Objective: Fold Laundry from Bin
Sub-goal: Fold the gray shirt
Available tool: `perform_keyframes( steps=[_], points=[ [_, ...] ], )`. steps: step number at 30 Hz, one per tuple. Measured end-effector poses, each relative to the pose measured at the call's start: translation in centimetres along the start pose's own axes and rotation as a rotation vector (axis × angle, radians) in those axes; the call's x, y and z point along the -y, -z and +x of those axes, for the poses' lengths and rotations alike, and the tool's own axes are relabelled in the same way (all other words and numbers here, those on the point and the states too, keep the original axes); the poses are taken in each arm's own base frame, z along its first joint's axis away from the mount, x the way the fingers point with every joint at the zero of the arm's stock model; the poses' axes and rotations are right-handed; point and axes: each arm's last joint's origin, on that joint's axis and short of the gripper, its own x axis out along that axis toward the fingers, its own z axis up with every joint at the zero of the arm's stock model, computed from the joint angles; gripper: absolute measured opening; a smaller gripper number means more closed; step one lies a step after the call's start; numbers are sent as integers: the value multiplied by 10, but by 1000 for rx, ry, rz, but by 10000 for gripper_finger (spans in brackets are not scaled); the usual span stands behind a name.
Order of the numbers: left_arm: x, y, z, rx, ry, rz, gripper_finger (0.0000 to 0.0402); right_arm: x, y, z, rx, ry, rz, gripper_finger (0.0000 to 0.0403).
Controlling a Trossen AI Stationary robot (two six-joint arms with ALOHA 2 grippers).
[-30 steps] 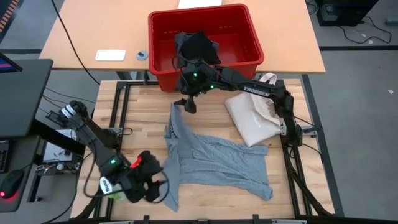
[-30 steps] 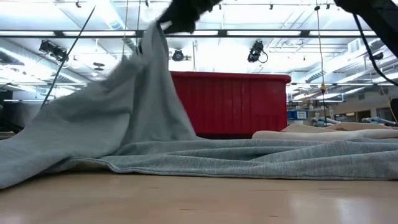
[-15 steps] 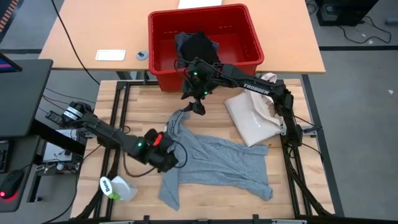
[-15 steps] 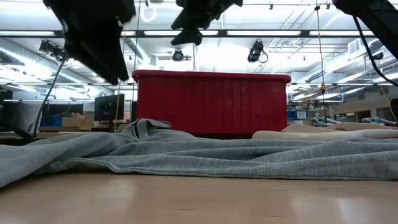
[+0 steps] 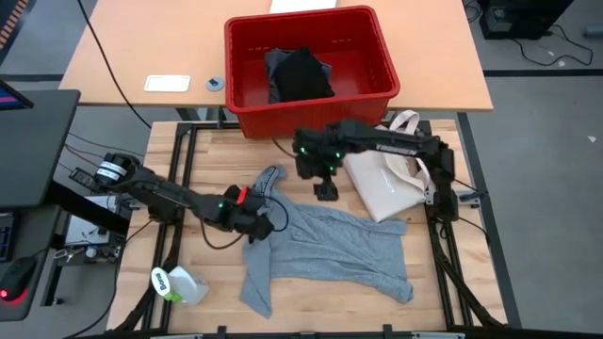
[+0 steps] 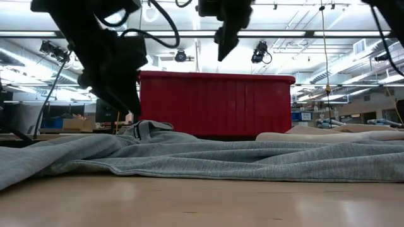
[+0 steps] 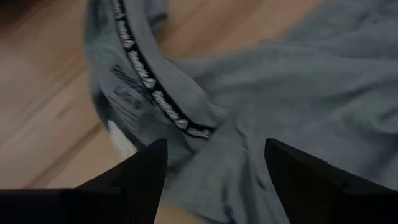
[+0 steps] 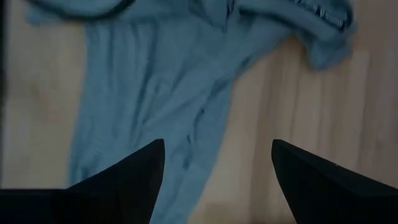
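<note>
The grey T-shirt's collar lies just under the left gripper's spread, empty fingers; the right gripper, also spread and empty, hovers farther off.

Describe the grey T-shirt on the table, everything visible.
The light grey T-shirt is soft knit cloth, lying crumpled and unfolded on the wooden table, in front of the red bin and beside the cream tote bag. Its collar end, with a dark patterned neck tape, bunches up toward the bin. The open left gripper hangs at that collar; the open right gripper hangs above, holding nothing.
</note>
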Motion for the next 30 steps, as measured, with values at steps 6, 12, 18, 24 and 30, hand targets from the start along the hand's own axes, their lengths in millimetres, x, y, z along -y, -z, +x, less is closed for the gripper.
perform_keyframes(
  steps=[6, 12, 18, 24, 30],
  points=[
    [-10, -10, 9, 4, -50, 22, 274, -33, 27, 7, 71, 120, -38, 294],
    [-18, -23, 19, -16, -28, 17, 274, -67, 72, 6, 339, 97, -4, 286],
    [-29, -38, 31, -37, 10, 1, 261, -107, 118, 24, 506, 50, -27, 286],
    [-49, -50, 44, -149, 79, -24, 174, -135, 151, 47, 572, 95, -43, 286],
    [-64, -55, 51, -206, 110, 24, 46, -150, 163, 65, 629, 145, -64, 286]
  ],
)
